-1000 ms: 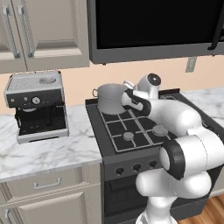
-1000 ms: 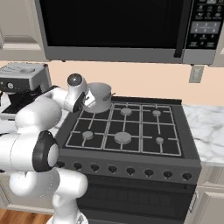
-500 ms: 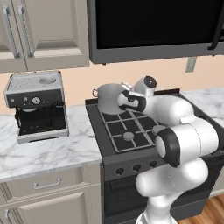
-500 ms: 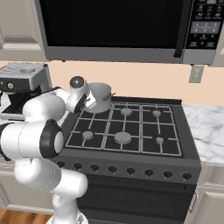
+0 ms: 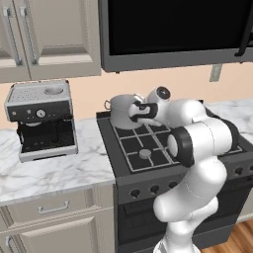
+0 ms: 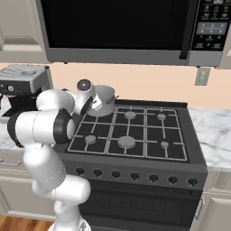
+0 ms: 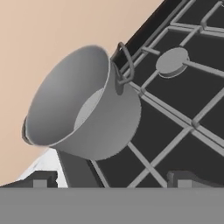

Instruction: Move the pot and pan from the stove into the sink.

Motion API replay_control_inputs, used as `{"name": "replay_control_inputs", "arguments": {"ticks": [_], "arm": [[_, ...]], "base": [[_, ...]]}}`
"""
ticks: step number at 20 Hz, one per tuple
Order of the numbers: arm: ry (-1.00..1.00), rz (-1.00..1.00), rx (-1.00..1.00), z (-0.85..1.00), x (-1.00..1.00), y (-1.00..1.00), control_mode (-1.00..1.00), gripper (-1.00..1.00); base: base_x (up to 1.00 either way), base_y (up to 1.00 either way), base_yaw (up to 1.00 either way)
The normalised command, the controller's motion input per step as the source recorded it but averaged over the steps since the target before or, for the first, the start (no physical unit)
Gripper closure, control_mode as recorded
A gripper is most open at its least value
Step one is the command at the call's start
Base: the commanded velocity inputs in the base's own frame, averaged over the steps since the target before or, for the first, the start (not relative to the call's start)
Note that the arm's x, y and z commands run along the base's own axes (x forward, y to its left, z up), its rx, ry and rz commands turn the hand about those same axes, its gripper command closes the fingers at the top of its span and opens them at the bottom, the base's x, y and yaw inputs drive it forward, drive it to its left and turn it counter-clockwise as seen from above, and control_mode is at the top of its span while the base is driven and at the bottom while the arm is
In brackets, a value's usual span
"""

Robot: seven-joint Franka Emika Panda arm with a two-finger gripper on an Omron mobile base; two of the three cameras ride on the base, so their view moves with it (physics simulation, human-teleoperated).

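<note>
Left base view: the pot is seen standing on the rear left corner of the stove, close to the peach wall, with the gripper brought up against its right side. From the right base view the same pot is found at the back left of the grates, and the hand is seen just beside it on its left, the white arm being bent over the stove's left half. In the hand view the pot is shown lidless, its grey inside visible, with one loop handle turned toward the burners. The two dark fingertips are seen at the bottom edge, set wide apart, with nothing held between them; the pot lies ahead of them, untouched as far as can be told. An espresso machine is placed on the marble counter left of the stove. A dark microwave is mounted above the range.
</note>
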Motion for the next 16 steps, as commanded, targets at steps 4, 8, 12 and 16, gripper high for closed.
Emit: {"name": "replay_control_inputs", "arguments": {"ticks": [4,8,12,16], "arm": [[0.0,0.0,0.0,-0.21,0.34,0.0,-1.0,-1.0],[0.0,0.0,0.0,-0.17,0.33,0.03,-1.0,-1.0],[0.0,0.0,0.0,-0.1,0.43,0.0,-1.0,-1.0],[0.0,0.0,0.0,-0.08,0.35,0.0,-1.0,-1.0]], "base": [[0.0,0.0,0.0],[0.0,0.0,0.0],[0.0,0.0,0.0],[0.0,0.0,0.0]]}}
